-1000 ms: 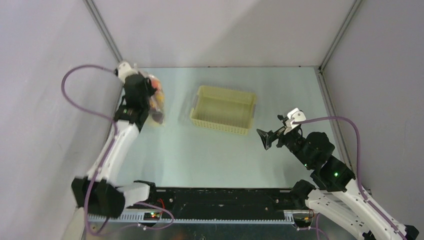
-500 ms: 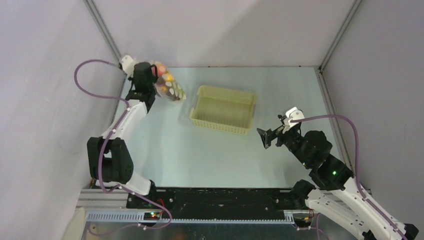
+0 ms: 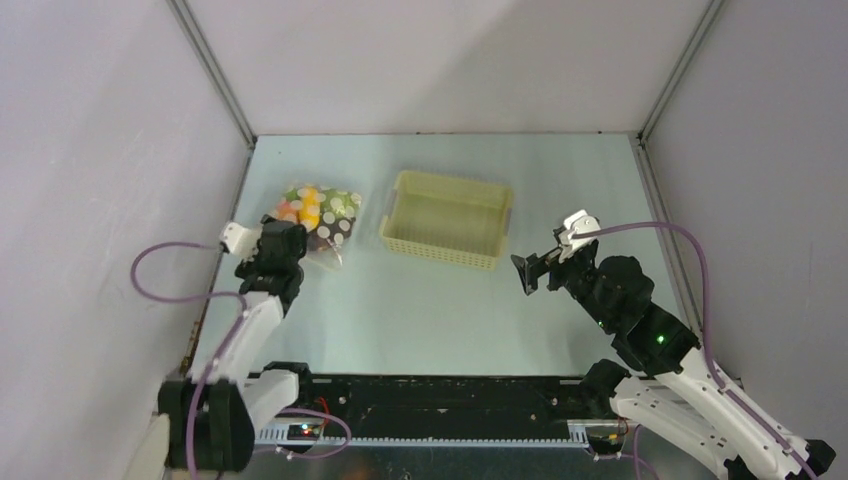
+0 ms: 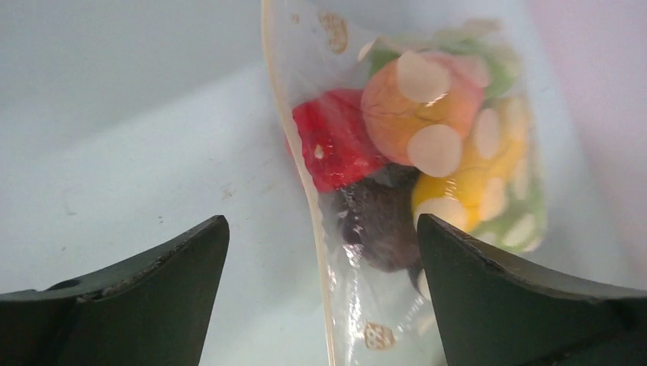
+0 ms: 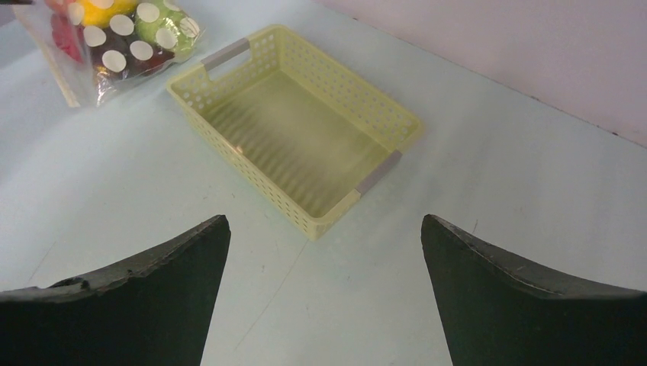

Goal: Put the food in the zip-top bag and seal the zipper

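Lowered onto table [image 3: 450, 310], zip-top bag [image 3: 322, 210] of food [image 4: 397, 145], just beyond released left end effector [image 4: 320, 252], seemingly untouched

clear white-dotted plastic zip-top bag [image 3: 322, 213], full of red, orange, yellow, purple toy food [image 4: 397, 145], lies just beyond the left fingers [image 4: 130, 297].

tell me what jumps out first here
The dotted bag, stuffed with bright food, lies left of the yellow basket. The left gripper is open right at the bag's edge. The right gripper is open too, facing the basket.
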